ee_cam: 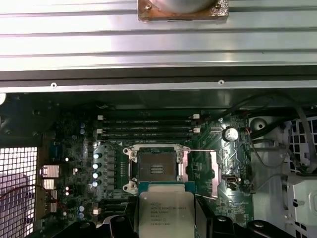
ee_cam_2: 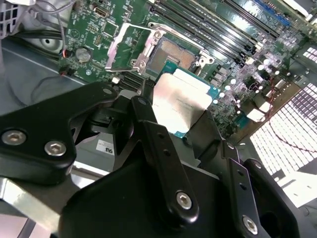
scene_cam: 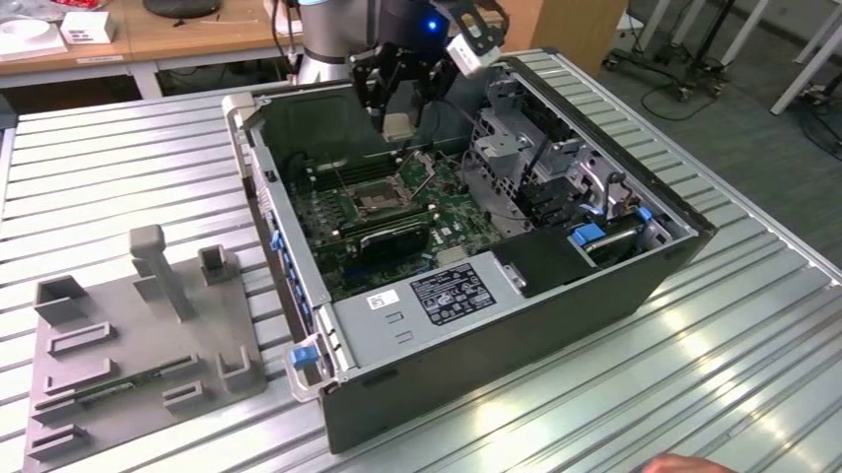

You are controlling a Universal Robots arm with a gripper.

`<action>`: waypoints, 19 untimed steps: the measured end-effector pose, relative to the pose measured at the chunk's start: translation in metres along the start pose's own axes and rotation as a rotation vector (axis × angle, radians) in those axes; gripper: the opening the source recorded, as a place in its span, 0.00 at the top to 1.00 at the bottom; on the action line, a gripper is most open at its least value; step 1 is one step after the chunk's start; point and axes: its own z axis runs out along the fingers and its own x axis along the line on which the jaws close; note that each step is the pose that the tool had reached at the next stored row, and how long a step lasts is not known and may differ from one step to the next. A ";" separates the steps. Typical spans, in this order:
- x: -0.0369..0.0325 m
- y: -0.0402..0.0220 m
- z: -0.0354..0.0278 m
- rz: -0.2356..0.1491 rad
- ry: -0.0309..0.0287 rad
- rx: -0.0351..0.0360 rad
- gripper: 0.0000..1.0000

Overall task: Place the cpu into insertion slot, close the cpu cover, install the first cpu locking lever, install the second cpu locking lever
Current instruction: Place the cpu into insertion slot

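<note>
The gripper [ee_cam_2: 178,119] is built of black linkage bars [ee_cam_2: 158,148] fastened with silver screws [ee_cam_2: 184,199]; the arm [scene_cam: 322,44] is clad in silver-grey.

The cpu [ee_cam_2: 181,101] [ee_cam: 166,210], a small flat square chip with a silvery-beige metal top and a green edge, is gripped at two opposite sides in the claw [ee_cam_2: 183,126]. Below and just past the claw's tips lies the insertion slot [ee_cam_2: 176,52] [ee_cam: 156,166] [scene_cam: 378,200], a square, silver-rimmed, dark-centred socket, uncovered. The cpu cover [ee_cam_2: 116,45] [ee_cam: 214,171], a thin silvery cut-out frame, is swung open beside it.
</note>
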 end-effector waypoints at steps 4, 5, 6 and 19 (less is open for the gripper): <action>0.0019 -0.0009 0.0073 0.000 0.0000 0.0000 0.46; 0.0024 -0.0011 0.0091 0.000 0.0000 0.0000 0.46; 0.0029 -0.0013 0.0109 0.000 0.0000 0.0000 0.46; 0.0129 -0.0043 0.0347 0.000 0.0000 0.0000 0.46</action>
